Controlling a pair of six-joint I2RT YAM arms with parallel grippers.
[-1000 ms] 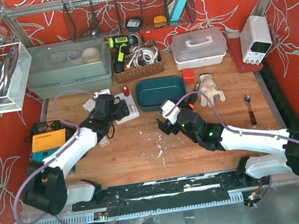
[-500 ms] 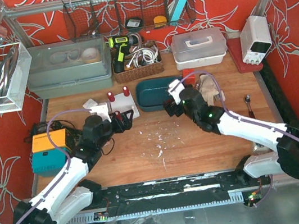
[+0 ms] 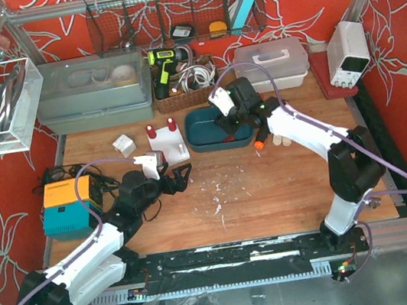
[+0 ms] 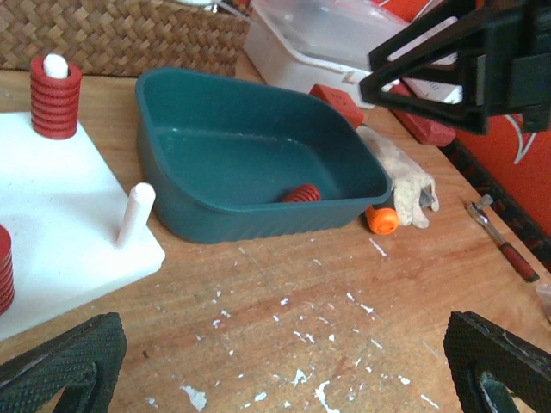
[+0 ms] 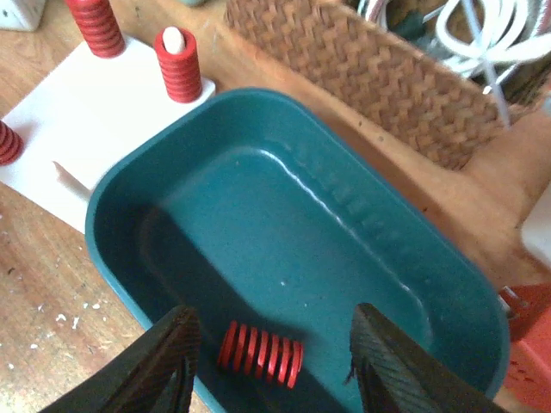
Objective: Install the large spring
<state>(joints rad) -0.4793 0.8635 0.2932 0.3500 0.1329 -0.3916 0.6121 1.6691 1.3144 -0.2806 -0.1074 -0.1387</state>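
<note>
A large red spring (image 5: 260, 354) lies on its side near the front wall of the teal bin (image 5: 284, 103). My right gripper (image 5: 274, 331) hangs over the bin (image 3: 200, 133) with its jaws apart, one finger on each side of the spring and neither touching it. The same spring (image 4: 301, 193) shows in the left wrist view. Left of the bin, the white base plate (image 4: 60, 215) holds red springs (image 4: 55, 99) on pegs and one bare peg (image 4: 136, 213). My left gripper (image 4: 284, 344) stands wide open and empty above the wood, near the plate (image 3: 176, 150).
A wicker basket (image 3: 185, 86) sits behind the bin, with a white lidded box (image 3: 270, 60) to its right. An orange-tipped tool (image 4: 381, 219) and a glove (image 4: 400, 172) lie right of the bin. An orange and teal box (image 3: 65, 205) sits at the left edge.
My right arm swung from mid-table up over the teal bin, and its jaws have narrowed around the spring. My left arm drew back from the base plate toward the near side.
</note>
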